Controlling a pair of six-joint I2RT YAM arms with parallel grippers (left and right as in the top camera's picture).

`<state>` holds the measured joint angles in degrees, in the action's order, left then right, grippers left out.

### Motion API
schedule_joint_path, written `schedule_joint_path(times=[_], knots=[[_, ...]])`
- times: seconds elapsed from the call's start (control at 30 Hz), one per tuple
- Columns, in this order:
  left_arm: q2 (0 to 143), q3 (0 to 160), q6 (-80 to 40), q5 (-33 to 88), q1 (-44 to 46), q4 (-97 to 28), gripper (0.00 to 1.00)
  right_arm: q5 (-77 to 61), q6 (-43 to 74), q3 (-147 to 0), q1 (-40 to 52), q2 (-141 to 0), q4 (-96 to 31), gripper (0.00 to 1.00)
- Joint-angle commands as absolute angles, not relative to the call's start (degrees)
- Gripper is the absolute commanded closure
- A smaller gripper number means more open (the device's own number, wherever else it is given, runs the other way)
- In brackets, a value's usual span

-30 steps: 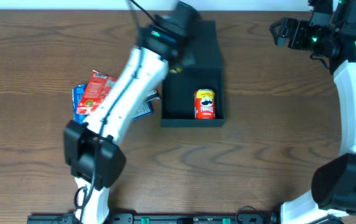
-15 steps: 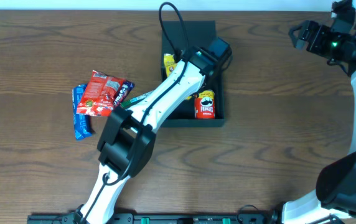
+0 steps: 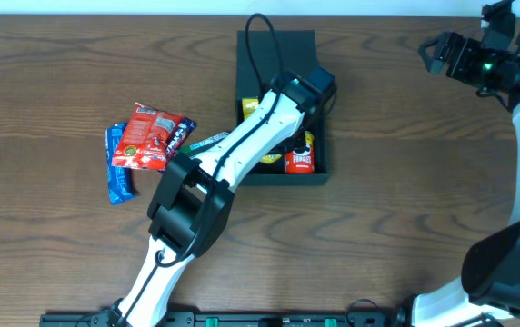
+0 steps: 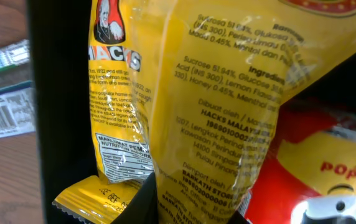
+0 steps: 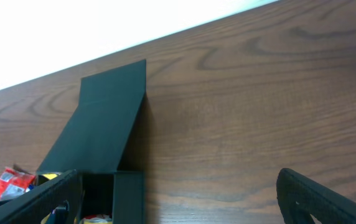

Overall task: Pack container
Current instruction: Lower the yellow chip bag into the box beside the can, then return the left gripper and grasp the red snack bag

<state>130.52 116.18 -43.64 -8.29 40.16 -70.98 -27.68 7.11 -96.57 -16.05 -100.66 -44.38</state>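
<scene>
- The container [image 3: 278,175] is seen at the far middle of the table [image 3: 405,209], with its lid laid open towards the far edge.
- The left tool [image 4: 190,208] is found inside the container, closed to a narrow gap on a yellow bag [image 4: 215,93].
- A red can [image 3: 301,162] is seen in the container's near right corner.
- The right tool [image 5: 178,199] is held wide open and empty above the table, well apart to the right.
- Snack packs [image 3: 146,136] are seen on the table left of the container.
</scene>
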Motion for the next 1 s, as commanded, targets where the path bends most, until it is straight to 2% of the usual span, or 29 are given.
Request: schedule_joint_path(times=[0.0, 0.07, 0.1, 0.13, 0.17, 0.3, 0.47, 0.53, 0.6, 0.63, 0.67, 0.9, 0.93, 0.97], knots=[[131.2, 116.7, -42.6, -6.7, 40.2, -71.4, 0.94, -28.8, 6.1, -96.6, -16.3, -99.6, -44.5, 0.01], [131.2, 116.7, -42.6, -5.7, 40.2, -71.6, 0.94, -28.8, 6.1, -96.6, -16.3, -99.6, -44.5, 0.01], [131.2, 116.7, -42.4, -5.7, 40.2, -71.7, 0.83, -28.8, 6.1, -96.6, -16.3, -99.6, -44.5, 0.01], [131.2, 116.7, -42.3, -5.7, 40.1, -71.8, 0.54, -28.8, 6.1, -96.6, -16.3, -99.6, -44.5, 0.01], [131.2, 116.7, -42.3, -5.7, 40.1, -72.0, 0.19, -28.8, 6.1, -96.6, -16.3, -99.6, -44.5, 0.01], [131.1, 116.8, -40.6, -5.7, 40.0, -72.2, 0.15, -28.8, 6.1, -96.6, -16.3, -99.6, -44.5, 0.01], [129.6, 117.6, -39.6, -8.1, 40.1, -72.1, 0.18, -28.8, 6.1, -96.6, -16.3, -99.6, -44.5, 0.01], [128.0, 118.1, -37.9, -11.5, 40.1, -71.5, 0.26, -28.8, 6.1, -96.6, -16.3, -99.6, -44.5, 0.01], [126.8, 118.1, -36.4, -13.8, 40.1, -70.9, 0.64, -28.8, 6.1, -96.6, -16.3, -99.6, -44.4, 0.01], [126.4, 118.1, -35.7, -14.5, 40.1, -70.7, 0.87, -28.8, 6.1, -96.6, -16.3, -99.6, -44.4, 0.01], [126.0, 118.1, -35.1, -15.2, 40.0, -70.5, 0.94, -28.8, 6.1, -96.6, -16.3, -99.6, -44.3, 0.01], [121.2, 118.1, -35.1, -19.9, 36.3, -69.0, 0.94, -28.8, 5.5, -96.6, -16.3, -99.6, -44.1, 0.01], [120.2, 118.1, -35.1, -19.9, 35.1, -69.0, 0.89, -28.8, 5.5, -96.6, -16.3, -99.6, -44.0, 0.01], [119.2, 118.1, -35.0, -19.9, 33.4, -69.0, 0.78, -28.8, 5.5, -96.6, -16.3, -99.6, -43.6, 0.01]])
